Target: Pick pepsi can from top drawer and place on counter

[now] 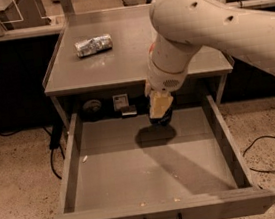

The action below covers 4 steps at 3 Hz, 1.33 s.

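The claw (159, 112) hangs low at the back of the top drawer (150, 170), holding the pepsi can (160, 122); best lift straight up before crossing to the surface (120, 58) above.

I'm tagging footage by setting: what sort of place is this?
Likely a lab or workshop: grey metal counter above an open top drawer, cables on speckled floor. The end effector hangs at the drawer's back.

dark pepsi can (160, 121) upright in the jaws, at open top drawer's (150, 170) back.
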### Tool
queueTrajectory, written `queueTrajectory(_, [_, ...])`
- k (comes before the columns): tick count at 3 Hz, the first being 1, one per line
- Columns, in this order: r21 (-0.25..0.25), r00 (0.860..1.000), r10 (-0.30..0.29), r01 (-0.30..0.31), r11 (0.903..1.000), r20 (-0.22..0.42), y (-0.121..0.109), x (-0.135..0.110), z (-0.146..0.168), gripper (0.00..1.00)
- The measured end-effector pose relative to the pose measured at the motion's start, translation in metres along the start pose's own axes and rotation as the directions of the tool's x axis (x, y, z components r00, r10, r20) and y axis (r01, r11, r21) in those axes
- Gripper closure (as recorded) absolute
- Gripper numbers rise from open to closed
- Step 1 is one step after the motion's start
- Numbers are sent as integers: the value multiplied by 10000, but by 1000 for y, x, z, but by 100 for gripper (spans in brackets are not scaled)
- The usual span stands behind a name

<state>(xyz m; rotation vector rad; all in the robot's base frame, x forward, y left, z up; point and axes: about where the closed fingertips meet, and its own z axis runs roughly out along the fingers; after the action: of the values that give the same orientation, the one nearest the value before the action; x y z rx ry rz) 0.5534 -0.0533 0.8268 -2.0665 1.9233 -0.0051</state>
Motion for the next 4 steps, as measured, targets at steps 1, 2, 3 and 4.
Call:
queueTrajectory(1, [343,9984,-557,559,9978,-67,-13,-21,-34,100])
queueTrajectory(2, [685,9942,-1073,1077,9918,-90,-30,-43,-69,100])
queueTrajectory(3, [756,9906,-1364,1367,9877,-88,-43,-54,-82,100])
queueTrajectory(4, [775,9854,-1696,1705,9823,-181,-68,-66,-88,100])
